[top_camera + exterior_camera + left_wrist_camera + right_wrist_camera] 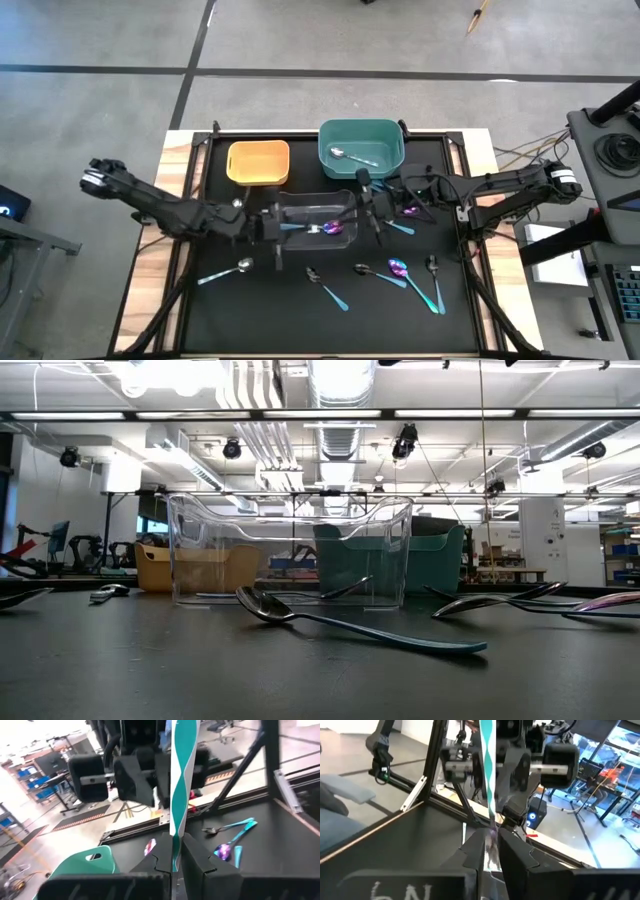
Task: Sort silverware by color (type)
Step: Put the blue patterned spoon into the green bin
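The mat (250, 300) is black. Just beside the two black grippers stands a clear bin (300, 207); beyond it sit an orange bin (258, 161) and a teal bin (360, 140). The left gripper (172, 862) pinches a teal, white-striped handle (179, 790). Loose spoons (412, 278) have teal handles with silver, black or purple bowls.

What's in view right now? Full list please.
orange bin: 1, orange, back left of mat
teal bin: 1, teal, back centre, holds a silver spoon
clear bin: 1, clear, mat centre, holds an iridescent spoon
loose spoons: at least 5, silver, black and purple bowls, front of mat
left pincer: shut on teal spoon handle
right pincer: shut on teal handle
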